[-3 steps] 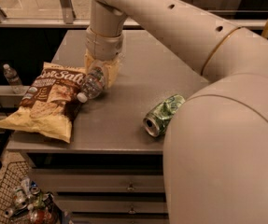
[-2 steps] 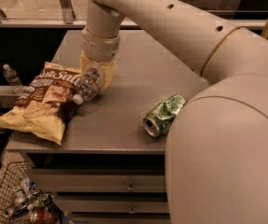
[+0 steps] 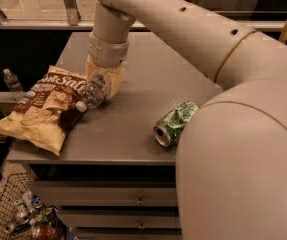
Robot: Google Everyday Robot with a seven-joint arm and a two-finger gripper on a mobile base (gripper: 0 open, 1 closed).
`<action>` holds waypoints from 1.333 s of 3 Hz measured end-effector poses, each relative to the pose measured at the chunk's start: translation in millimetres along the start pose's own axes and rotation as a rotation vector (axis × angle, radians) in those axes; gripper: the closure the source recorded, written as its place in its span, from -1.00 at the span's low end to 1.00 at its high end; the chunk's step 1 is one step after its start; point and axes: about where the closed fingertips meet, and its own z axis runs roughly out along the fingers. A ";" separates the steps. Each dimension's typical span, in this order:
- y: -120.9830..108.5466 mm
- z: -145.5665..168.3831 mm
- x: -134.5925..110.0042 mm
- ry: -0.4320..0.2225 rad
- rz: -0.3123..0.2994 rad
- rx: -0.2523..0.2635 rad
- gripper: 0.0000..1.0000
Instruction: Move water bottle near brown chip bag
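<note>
The water bottle [image 3: 92,94] is clear with a white cap. It lies tilted on the grey table [image 3: 133,129], its cap end touching the right edge of the brown chip bag [image 3: 43,106]. The bag lies flat at the table's left front, dark brown with white lettering and tan ends. My gripper [image 3: 103,84] comes straight down from the arm above and is opening around the bottle's rear half, its tan fingers [image 3: 114,82] on either side of it.
A crushed green can [image 3: 174,123] lies on its side at the table's right front. Another small bottle [image 3: 12,81] stands beyond the table's left edge. A wire basket of trash [image 3: 25,216] sits on the floor at lower left. Drawers are below the tabletop.
My gripper has carried the bottle a little to the left, and its cap now presses against the chip bag, which has shifted slightly left with it.
</note>
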 end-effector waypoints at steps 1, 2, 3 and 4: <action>-2.1 2.1 0.1 0.000 -0.001 0.004 0.16; -3.7 4.2 0.2 0.000 -0.002 0.007 -0.28; -5.4 6.4 0.4 0.000 -0.003 0.009 -0.77; -6.8 8.4 0.5 -0.001 -0.003 0.011 -1.00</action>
